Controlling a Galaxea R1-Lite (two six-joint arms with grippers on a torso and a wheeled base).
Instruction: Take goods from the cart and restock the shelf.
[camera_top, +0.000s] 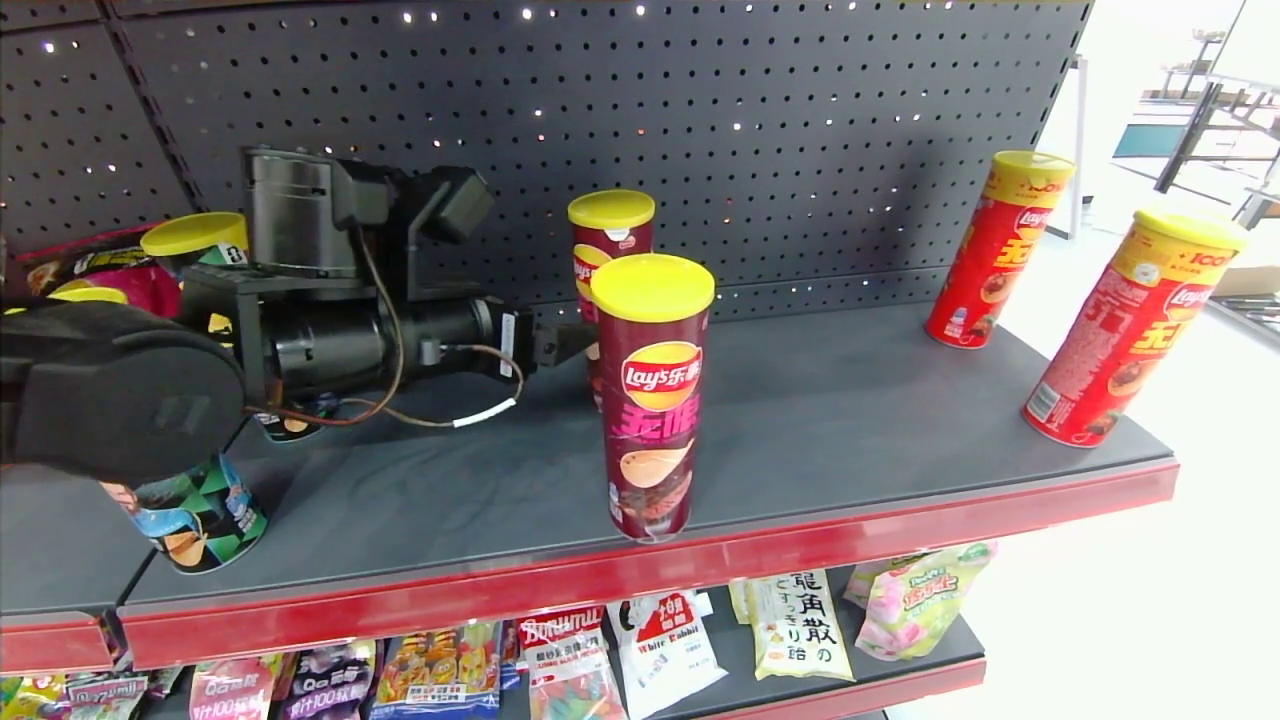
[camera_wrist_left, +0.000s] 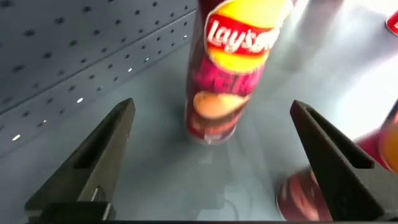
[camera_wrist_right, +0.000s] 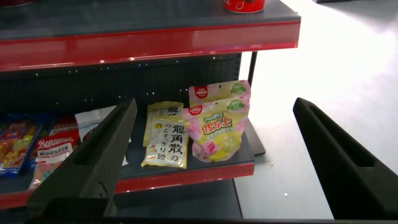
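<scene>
Left claw (camera_wrist_left: 211, 104) gapes wide and empty, the rear maroon can (camera_wrist_left: 233, 68) upright on the shelf (camera_top: 800, 420) just ahead. Right claw (camera_wrist_right: 214, 102) is spread too (nothing held). A careless sideways sweep might topple the front can (camera_top: 652, 400) off the lip.

Dark shelf (camera_top: 850, 420) with red front lip, pegboard (camera_top: 700, 120) behind. Front maroon can (camera_top: 655, 400) upright just behind the lip, yellow lid on. Rear maroon can (camera_top: 608, 235) upright close behind it, partly hidden. Left arm (camera_top: 340, 340) stretched in from the left at can height. Left claw (camera_top: 562, 345) beside the rear maroon can's lower half, tips hidden behind the front one, contact unclear. Far red can (camera_top: 997, 250) near the pegboard, near red can (camera_top: 1135, 330) at the shelf's right corner, well apart, both yellow-lidded. Green can (camera_top: 200, 515) under the arm by the lip. More yellow-lidded cans (camera_top: 195, 238) behind the arm. Snack bags (camera_top: 790, 625) along the lower shelf (camera_top: 900, 685).
</scene>
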